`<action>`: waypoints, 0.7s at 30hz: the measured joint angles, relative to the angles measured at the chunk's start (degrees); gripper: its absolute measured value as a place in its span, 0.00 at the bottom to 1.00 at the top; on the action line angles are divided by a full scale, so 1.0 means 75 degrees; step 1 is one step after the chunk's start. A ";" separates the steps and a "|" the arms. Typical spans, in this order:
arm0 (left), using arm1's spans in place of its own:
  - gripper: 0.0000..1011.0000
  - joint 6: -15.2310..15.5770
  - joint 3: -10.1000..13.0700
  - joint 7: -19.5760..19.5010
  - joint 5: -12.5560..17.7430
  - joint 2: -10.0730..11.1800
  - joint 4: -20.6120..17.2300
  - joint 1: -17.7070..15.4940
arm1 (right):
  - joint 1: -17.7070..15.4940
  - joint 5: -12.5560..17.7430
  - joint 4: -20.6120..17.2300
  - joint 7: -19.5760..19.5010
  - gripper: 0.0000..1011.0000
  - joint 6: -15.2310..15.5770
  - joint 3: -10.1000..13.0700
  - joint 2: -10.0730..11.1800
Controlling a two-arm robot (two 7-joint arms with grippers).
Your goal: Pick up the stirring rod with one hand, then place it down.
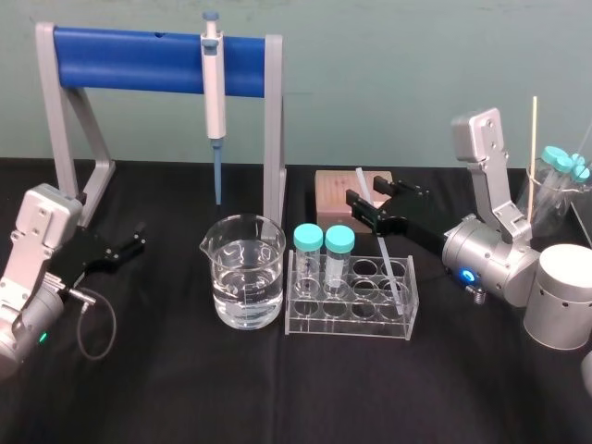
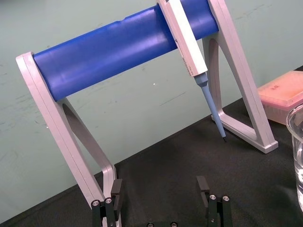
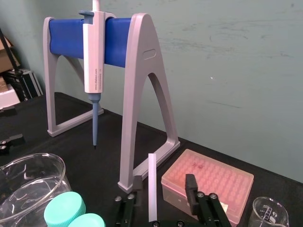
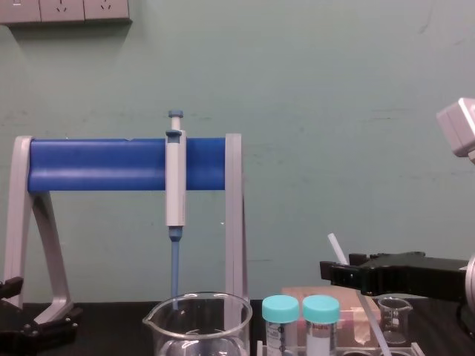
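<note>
Black cloth covers one table (image 1: 277,398), where one pipette stand (image 1: 129,57), a blue bar on two grey legs, rises at the back left. Two dark grippers flank the work. The left gripper (image 1: 137,239) sits parked low, just in front of the stand's left leg, its fingers spread apart. The right gripper (image 3: 163,183) reaches in from the right above the tip box (image 1: 335,190), its fingers only partly open.

One large beaker (image 1: 245,273), part-filled with clear liquid, stands before the stand's right leg, and just to its right sits one clear tube rack (image 1: 344,324). The single pink tip box lies behind the rack. One white-and-blue pipette (image 1: 214,92) hangs from the blue bar, tip down. One small beaker (image 3: 271,213) stands near the tip box. Two teal-capped tubes (image 1: 308,250) stand upright side by side at the rack's left end.

One stirring rod (image 3: 152,189), thin and translucent white, leans with its lower end in the rack's right half. Its upper part passes between the right gripper's parted fingers, nearer one than the other, and is not pinched.
</note>
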 joint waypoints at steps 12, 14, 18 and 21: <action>0.99 0.0000 0.0000 0.0000 0.0000 0.0000 0.0000 0.0000 | 0.0000 0.0008 0.0000 0.0000 0.20 -0.0007 0.0000 0.0001; 0.99 0.0000 0.0000 0.0000 0.0000 0.0000 0.0000 0.0000 | 0.0000 0.0008 0.0000 0.0001 0.15 -0.0009 0.0000 0.0001; 0.99 0.0000 0.0000 0.0000 0.0000 0.0000 0.0000 0.0000 | 0.0000 0.0009 0.0000 0.0001 0.07 -0.0012 0.0000 0.0001; 0.99 0.0000 0.0000 0.0000 0.0000 0.0000 0.0000 0.0000 | 0.0000 0.0008 0.0000 0.0001 0.07 -0.0012 0.0000 0.0001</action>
